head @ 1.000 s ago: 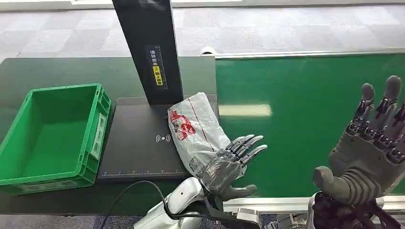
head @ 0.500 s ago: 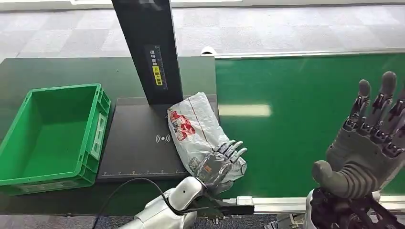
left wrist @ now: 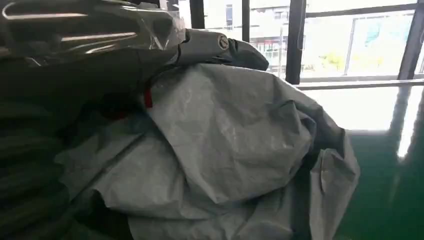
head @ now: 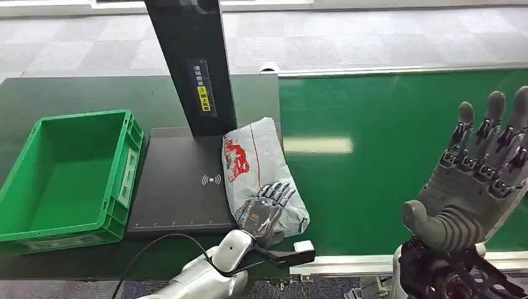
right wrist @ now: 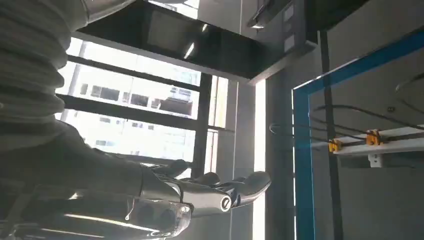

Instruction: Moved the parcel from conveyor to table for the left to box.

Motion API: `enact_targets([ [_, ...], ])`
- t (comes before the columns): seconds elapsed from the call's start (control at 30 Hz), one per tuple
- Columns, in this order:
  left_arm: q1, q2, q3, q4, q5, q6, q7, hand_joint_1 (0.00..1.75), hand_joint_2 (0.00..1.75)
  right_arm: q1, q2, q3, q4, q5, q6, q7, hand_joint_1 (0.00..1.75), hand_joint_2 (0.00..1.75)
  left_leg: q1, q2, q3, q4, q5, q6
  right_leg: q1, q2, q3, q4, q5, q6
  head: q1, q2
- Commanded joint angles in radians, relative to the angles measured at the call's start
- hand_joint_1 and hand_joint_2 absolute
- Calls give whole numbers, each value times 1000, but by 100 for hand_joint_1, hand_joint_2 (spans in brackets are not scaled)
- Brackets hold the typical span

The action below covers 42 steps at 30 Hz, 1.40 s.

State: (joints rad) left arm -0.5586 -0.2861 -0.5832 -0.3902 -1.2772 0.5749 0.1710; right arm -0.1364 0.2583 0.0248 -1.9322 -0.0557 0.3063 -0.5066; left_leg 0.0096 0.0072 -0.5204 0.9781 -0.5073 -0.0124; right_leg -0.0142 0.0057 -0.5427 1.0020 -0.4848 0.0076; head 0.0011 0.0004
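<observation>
One parcel (head: 258, 165) is lying at the counter's (head: 75, 93) conveyor-side edge; left hand (head: 264, 212) is resting on it, right hand (head: 479, 180) released; boxing in the green crate (head: 37, 230) comes next.

The left hand (head: 264, 212) is laid palm-down with fingers (head: 278, 192) spread flat. The right hand (head: 474, 187) is held raised, palm open, fingers extended upward.

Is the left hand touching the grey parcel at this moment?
Touching. Left wrist view shows the parcel pressed against the left hand; head view shows its fingers lying on it.
</observation>
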Motion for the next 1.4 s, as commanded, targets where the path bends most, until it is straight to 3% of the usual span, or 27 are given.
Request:
enact_targets([
  [0.03, -93, 45, 221, 53, 45, 45, -72, 171, 175, -13, -49, 12, 59, -11, -13, -10, 0, 175, 2, 3, -9, 1, 5, -1, 2, 3, -9, 1, 7, -2, 0, 0],
  [0.23, -61, 11, 331, 18, 197, -15, -240, 147, 175, -11, -64, 12, 79, -19, -12, -19, 0, 175, 2, 5, -26, 1, 20, -1, 3, 5, -27, 0, 22, -5, 0, 0],
  [0.27, -47, -2, 366, -4, 262, -39, -316, 145, 175, -10, -69, 13, 85, -21, -11, -23, 0, 175, 2, 4, -26, 0, 21, -2, 3, 5, -26, 0, 23, -4, 0, 0],
  [0.5, 7, -30, 371, -106, 400, -95, -485, 133, 175, -11, -76, 10, 97, -26, -12, -32, 0, 175, 1, -1, -24, 0, 27, 0, 2, 3, -24, -1, 26, -1, 0, 0],
  [0.6, 57, -33, 331, -254, 534, -115, -603, 145, 175, -8, -77, 8, 100, -25, -19, -33, 0, 175, 1, -1, -24, 0, 27, -1, 2, 2, -23, -1, 26, -1, 0, 0],
  [0.67, 81, -15, 281, -371, 579, -118, -599, 159, 175, -6, -77, 6, 99, -24, -24, -37, 0, 175, 1, -2, -26, 0, 27, 0, 2, 1, -25, -1, 26, -1, 0, 0],
  [0.83, 88, 3, 251, -409, 600, -130, -567, 159, 175, -5, -78, 6, 98, -24, -24, -38, 0, 175, 1, -2, -32, 0, 27, -1, 1, 2, -31, 0, 26, -1, 0, 0],
  [0.9, 94, 17, 238, -492, 669, -66, -657, 173, 175, 0, -80, 5, 95, -22, -35, -41, 0, 175, 1, -2, -32, -1, 27, -1, 1, 2, -31, -1, 26, -1, 0, 0],
  [1.07, 132, 97, 246, -812, 673, 72, -641, 175, 175, 44, -79, -3, 68, -20, -52, -58, 0, 175, 1, -1, -34, 0, 27, -1, 2, 2, -33, 0, 26, -1, 0, 0],
  [1.13, 136, 109, 322, -873, 621, 123, -632, 175, 175, 65, -70, -5, 52, -12, -54, -58, 0, 175, 1, -1, -34, 0, 27, -1, 2, 3, -33, 0, 26, -1, 0, 0],
  [1.3, 124, 42, 661, -937, 519, 123, -702, 175, 175, 88, -60, -10, 43, -7, -59, -56, 0, 175, 1, 0, -34, 0, 27, -1, 2, 4, -33, 0, 26, -1, 0, 0],
  [1.4, 97, 42, 764, -949, 524, 123, -733, 175, 175, 92, -53, -21, 28, -13, -61, -45, 0, 175, 1, 1, -34, 0, 26, -1, 2, 4, -34, 0, 26, -1, 0, 0],
])
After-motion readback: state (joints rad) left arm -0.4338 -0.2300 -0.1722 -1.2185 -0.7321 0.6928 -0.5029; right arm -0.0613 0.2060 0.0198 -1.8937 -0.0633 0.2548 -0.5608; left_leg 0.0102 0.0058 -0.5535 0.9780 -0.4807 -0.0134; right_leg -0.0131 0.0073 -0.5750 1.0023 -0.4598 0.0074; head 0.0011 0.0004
